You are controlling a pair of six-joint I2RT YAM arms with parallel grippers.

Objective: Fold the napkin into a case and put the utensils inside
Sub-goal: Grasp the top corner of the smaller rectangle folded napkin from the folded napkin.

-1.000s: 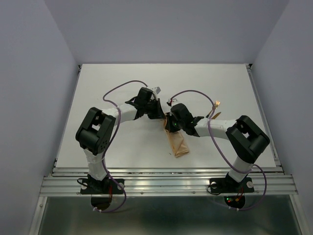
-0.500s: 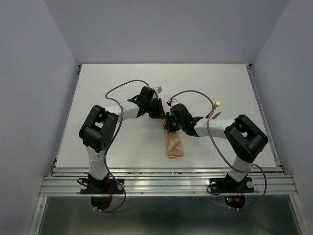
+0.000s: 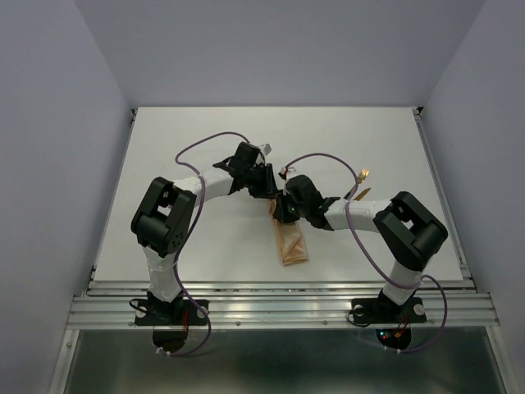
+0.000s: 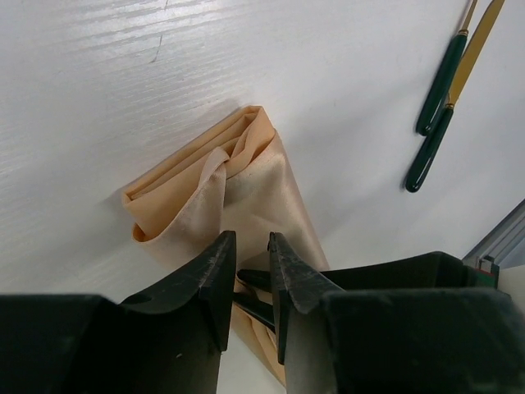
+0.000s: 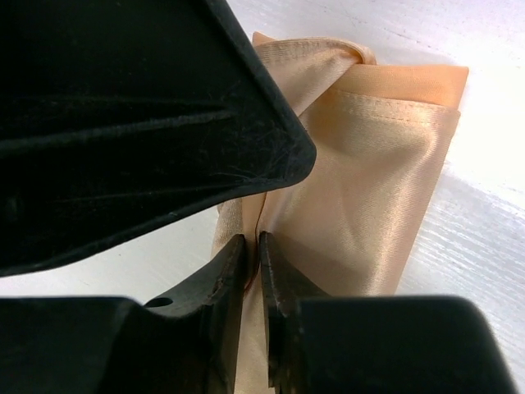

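Peach cloth first. From the top external view the napkin (image 3: pixel 291 244) lies as a narrow folded strip on the white bench (image 3: pixel 189 148), its long axis running from the near edge toward the far side. Both arms reach inward, elbows out, and meet over its far end: left gripper (image 3: pixel 267 187) just beyond it, right gripper (image 3: pixel 280 212) on it. The utensils (image 3: pixel 362 182) sit well apart to the right, nearer the right arm.

Left wrist view now: the left gripper (image 4: pixel 248 242) hangs over the napkin (image 4: pixel 262 189), jaws opening from a narrow slit. Cloth shows through the gap, plus something dark lower down, so I cannot tell whether it pinches a layer. The end farthest from the fingers shows loose stacked layers. 2 dark-handled utensils (image 4: pixel 428 152) lie at upper right, apart from the cloth.

Right wrist view: the right gripper (image 5: pixel 252 242) has its jaws all but together, with a thin edge of napkin (image 5: pixel 369 180) caught between them — a pinch just loosening, by the look of it. A black mass, probably the left gripper, fills the upper left. My read: the fold is being finished here, and the utensils must then come in from the right — across the strip's long axis.
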